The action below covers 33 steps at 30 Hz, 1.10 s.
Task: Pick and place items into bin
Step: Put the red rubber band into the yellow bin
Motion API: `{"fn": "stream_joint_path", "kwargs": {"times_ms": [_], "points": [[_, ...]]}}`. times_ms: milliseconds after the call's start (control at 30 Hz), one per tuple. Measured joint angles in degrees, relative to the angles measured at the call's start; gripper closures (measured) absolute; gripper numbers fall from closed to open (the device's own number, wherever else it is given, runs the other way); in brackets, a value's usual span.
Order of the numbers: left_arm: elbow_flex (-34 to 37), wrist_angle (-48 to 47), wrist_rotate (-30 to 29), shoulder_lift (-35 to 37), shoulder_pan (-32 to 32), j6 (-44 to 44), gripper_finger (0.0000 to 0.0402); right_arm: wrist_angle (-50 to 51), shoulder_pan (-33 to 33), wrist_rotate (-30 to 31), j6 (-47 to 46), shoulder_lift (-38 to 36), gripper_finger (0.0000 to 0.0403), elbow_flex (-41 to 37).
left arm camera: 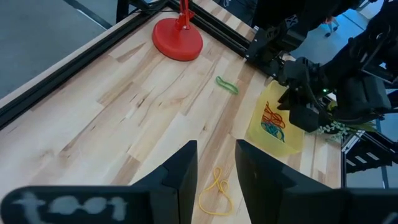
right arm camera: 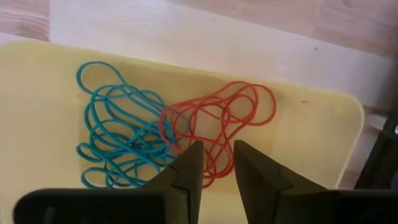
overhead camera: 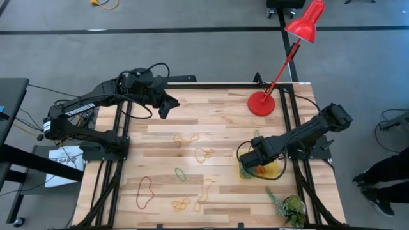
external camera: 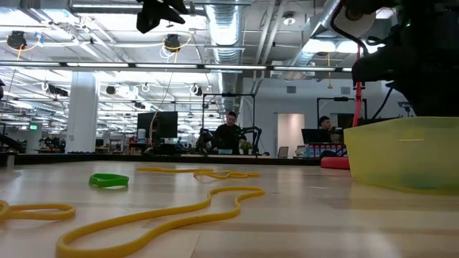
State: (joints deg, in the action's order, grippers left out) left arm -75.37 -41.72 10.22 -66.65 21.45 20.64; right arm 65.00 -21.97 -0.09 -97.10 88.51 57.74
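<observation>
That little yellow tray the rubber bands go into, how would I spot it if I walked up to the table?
Start at the red lamp base near the table's far right corner and come toward the near edge. Under the right gripper sits the tray, beside a green plant sprig. It is the only translucent yellow container, with blue bands and red bands inside.

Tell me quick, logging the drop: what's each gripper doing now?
Left gripper: open, empty, raised above the table.
Right gripper: open over the bin, holding nothing.

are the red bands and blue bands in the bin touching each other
Touching. The right wrist view shows the red bands overlapping the blue bands inside the bin.
</observation>
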Motion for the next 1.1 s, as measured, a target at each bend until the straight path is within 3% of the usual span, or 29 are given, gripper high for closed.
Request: {"fn": "stream_joint_path", "kwargs": {"times_ms": [267, 433, 533, 800, 933, 1100], "points": [[0.00, -5.32, 2.89, 0.10, 0.02, -0.61, 0.0304, -3.08, 1.99, -0.35, 2.41, -0.89, 0.0316, 1.79], [-0.02, -17.82, 8.35, 0.59, -0.95, -4.47, 0.0304, 0.71, 3.55, 0.57, 10.05, -2.33, 0.0316, 8.53], [0.44, -24.98, 9.05, 0.71, -3.17, -7.55, 0.0304, 2.87, 5.50, 4.25, 14.12, -3.04, 0.0316, 13.60], [6.37, -34.18, 8.99, 0.68, -13.69, -7.56, 0.0304, -3.88, 11.94, 18.70, 33.12, -3.37, 0.0316, 21.38], [10.09, -34.66, 8.66, 0.66, -20.68, -4.36, 0.0304, -11.27, 15.50, 19.88, 41.07, -3.32, 0.0316, 21.51], [13.31, -32.02, 4.73, 0.66, -29.54, 7.87, 0.0304, -15.65, 18.82, 19.76, 49.79, -3.32, 0.0316, 21.51]]}}
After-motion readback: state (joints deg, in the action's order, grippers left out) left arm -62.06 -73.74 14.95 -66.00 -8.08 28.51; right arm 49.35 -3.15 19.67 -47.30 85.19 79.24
